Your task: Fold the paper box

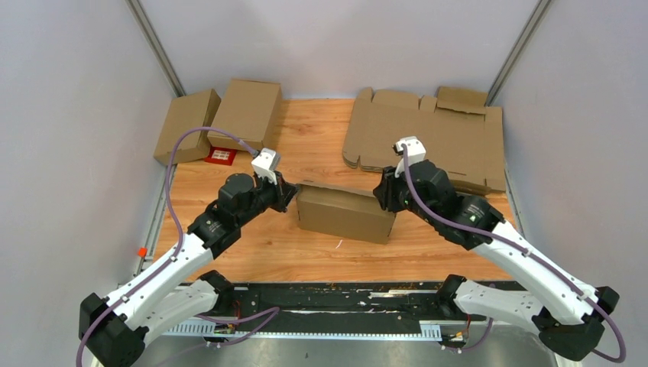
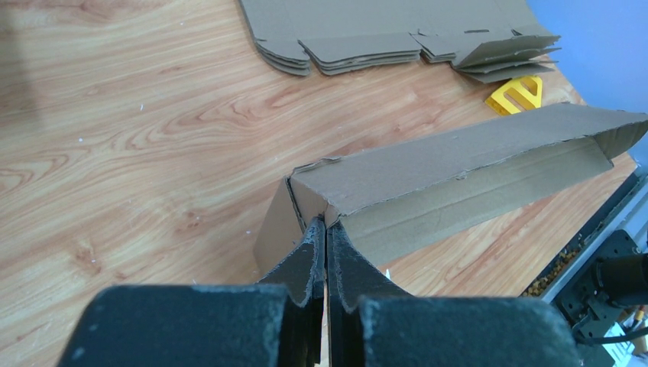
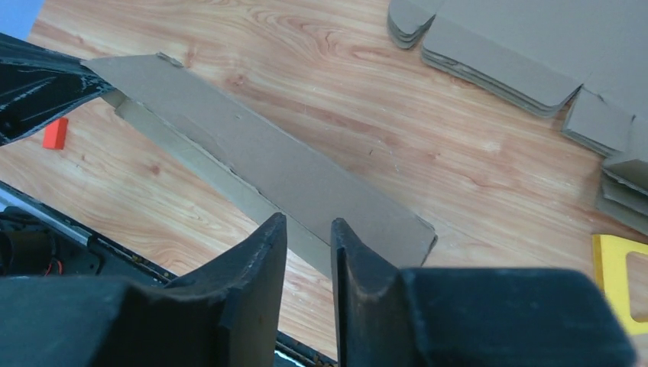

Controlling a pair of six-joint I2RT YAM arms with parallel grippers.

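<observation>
Two arms meet at the paper box [image 1: 345,214], one at each end. The box lies about midway across the worktop [image 1: 306,145], well apart from both side edges, its long side running roughly along the near edge. Its top panel is folded over, and the left wrist view shows the long side still gaping along the seam.

At the box's left end the left claw [image 2: 326,225] is clenched, with its fingertips pressed together right at the corner of the end flap. Whether any cardboard is caught between them cannot be told.

At the right end the right claw [image 3: 309,225] has its fingers a little apart, above the box and clear of its edge.

A stack of flat notched cardboard sheets [image 1: 428,138] fills the far right corner. Two folded cartons [image 1: 246,113] stand at the far left corner, with a small red card [image 1: 221,156] just in front of them.
</observation>
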